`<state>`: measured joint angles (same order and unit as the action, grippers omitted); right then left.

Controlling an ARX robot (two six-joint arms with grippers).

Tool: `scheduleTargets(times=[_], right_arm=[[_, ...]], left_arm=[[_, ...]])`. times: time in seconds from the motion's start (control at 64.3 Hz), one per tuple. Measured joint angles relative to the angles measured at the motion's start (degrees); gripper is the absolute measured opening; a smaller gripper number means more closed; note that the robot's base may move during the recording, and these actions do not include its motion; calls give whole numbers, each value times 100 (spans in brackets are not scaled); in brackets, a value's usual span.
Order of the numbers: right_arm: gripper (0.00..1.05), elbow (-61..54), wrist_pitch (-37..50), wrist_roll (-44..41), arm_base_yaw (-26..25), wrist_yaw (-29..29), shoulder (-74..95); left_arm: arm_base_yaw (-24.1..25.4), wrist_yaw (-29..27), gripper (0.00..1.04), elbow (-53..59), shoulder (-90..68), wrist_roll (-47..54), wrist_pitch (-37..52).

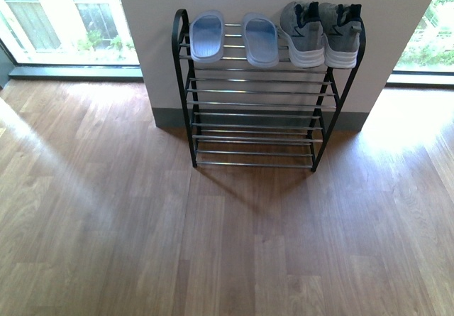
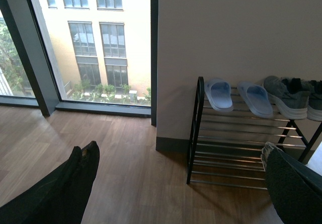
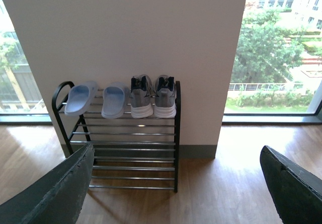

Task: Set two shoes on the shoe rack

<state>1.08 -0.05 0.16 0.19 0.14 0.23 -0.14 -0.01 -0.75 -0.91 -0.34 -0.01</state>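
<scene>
Resting atop the shoe rack, slides and sneakers — well apart from both pincers, fingers spread, empty.

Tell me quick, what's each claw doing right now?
Left claw: open, holding nothing.
Right claw: open, holding nothing.

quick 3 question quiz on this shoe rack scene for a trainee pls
1. True or false: the grey sneakers sit on the top tier of the shoe rack.
2. Which pair lies nearer the rack's left end in the front view: A) light-blue slides, B) sneakers?
3. What is each gripper holding?

Key: 1. True. 2. A. 3. Nothing: left gripper and right gripper are both open and empty.
</scene>
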Motion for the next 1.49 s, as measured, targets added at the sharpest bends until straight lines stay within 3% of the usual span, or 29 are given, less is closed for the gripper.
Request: scheduleTargets(times=[1.494], right_arm=[[96,0,0,0,0,-4,-2]], left_arm=[[0,0,95,0,2,0,0]])
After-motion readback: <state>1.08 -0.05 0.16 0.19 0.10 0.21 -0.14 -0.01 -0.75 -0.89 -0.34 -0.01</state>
